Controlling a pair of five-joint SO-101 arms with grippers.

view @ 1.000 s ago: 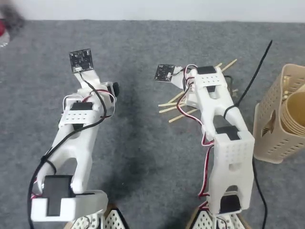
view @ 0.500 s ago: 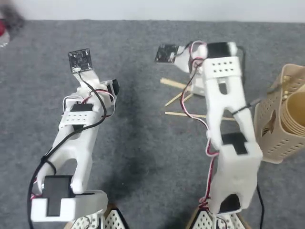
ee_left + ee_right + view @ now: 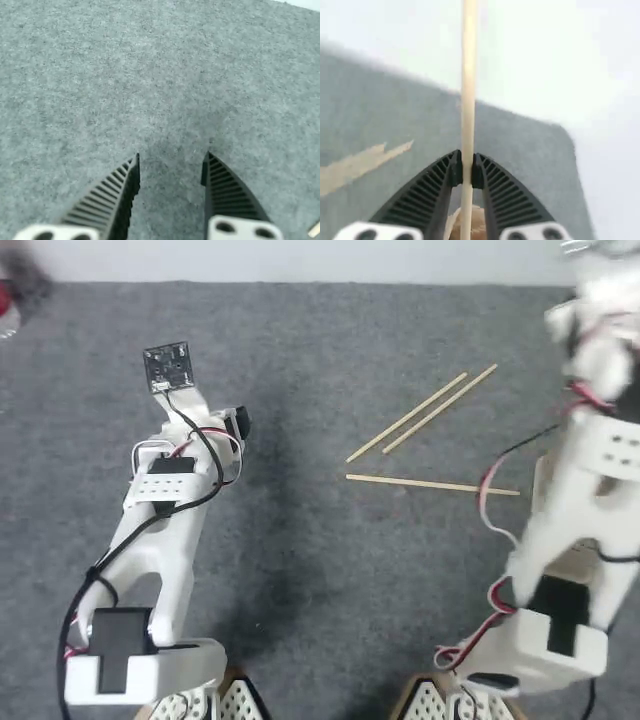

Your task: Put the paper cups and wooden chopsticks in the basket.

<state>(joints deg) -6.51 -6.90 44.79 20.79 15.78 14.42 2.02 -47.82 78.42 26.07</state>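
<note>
A grey carpeted surface (image 3: 300, 330) runs back to a pale wall (image 3: 300, 258) along its far edge. Three wooden chopsticks lie loose on it toward the right arm's side. They are thin, straight, pale sticks of bare light wood.

The diagonal pair (image 3: 408, 418) lie close side by side and almost parallel, slanting away toward the far right. The third chopstick (image 3: 432, 484) lies apart from them on the near side, nearly crosswise, with one end close to the right arm (image 3: 575, 540).

The right arm stands raised at the right edge of the high view and is blurred there. In its wrist view the right gripper (image 3: 466, 155) is clamped narrowly on a fourth chopstick (image 3: 468, 75). The stick runs straight out between the ribbed black fingers (image 3: 436, 182) and well past their tips, held up off the surface with the wall behind it. A blurred tan shape (image 3: 479, 220) sits low between the fingers; what it is cannot be told.

The left arm (image 3: 165, 510) stands on the left side of the surface, well apart from the chopsticks. The left gripper (image 3: 171, 157) is spread apart over bare carpet and holds nothing.
</note>
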